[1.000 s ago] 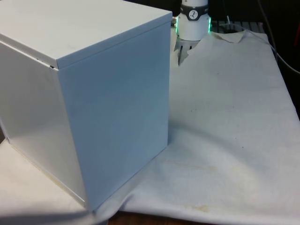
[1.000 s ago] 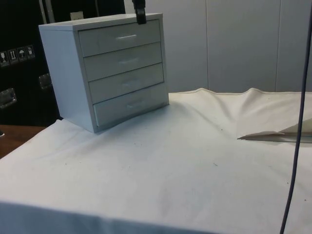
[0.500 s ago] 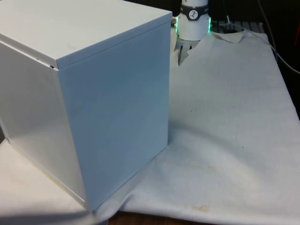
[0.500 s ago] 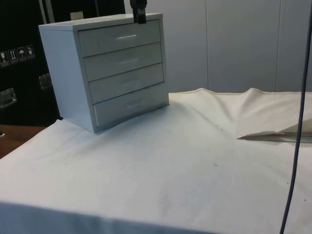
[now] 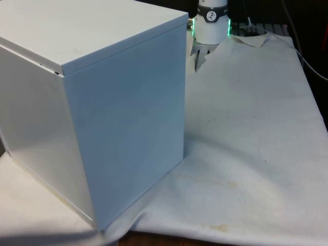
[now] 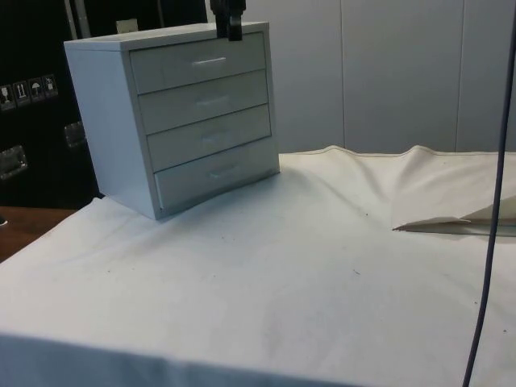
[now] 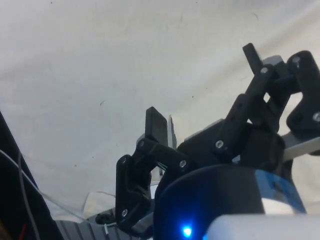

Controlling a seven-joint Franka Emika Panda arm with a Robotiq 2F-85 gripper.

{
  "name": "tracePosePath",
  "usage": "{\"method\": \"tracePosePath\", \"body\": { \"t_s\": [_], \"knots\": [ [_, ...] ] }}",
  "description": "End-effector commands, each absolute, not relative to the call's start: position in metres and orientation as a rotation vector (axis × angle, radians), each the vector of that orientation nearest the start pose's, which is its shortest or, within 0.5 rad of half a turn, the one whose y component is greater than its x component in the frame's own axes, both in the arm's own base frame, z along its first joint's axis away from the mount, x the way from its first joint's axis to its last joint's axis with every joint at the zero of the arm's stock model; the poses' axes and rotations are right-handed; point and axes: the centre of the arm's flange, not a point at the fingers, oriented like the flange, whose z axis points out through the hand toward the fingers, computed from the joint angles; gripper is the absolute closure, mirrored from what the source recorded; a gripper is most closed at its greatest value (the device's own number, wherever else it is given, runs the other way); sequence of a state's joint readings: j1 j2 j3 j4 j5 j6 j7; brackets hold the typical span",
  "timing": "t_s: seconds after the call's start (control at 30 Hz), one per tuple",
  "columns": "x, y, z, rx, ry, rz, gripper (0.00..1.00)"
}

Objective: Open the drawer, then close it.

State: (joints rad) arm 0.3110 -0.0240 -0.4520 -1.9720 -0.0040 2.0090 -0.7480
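Looks like a robotics lab or test room, not a home. Staged setup: a table draped in a wrinkled, slightly stained white cloth, bare wood at the table's edge. One plain white chest of drawers set out like a test prop. Loose cables hanging down past the cloth. Dark cabinets with small handling-symbol stickers behind, beside plain white wall panels. Black curtains beyond the far end.

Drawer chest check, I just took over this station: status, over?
Gripper high, over the cloth in front of chest of drawers, fingers apart, empty. All four drawers shut, top drawer handle untouched. White cloth in front bare.
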Motion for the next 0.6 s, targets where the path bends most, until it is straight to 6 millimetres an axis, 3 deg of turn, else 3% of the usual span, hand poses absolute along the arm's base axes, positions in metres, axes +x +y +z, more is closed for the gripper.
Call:
{"method": "tracePosePath", "body": {
  "t_s": [0.0,0.57],
  "knots": [
    [0.5518,-0.0812,0.484,-3.017,-0.976,-0.111,0.0],
    [0.5533,-0.0901,0.4776,-2.979,-1.147,-0.163,0.0]
  ]
}}
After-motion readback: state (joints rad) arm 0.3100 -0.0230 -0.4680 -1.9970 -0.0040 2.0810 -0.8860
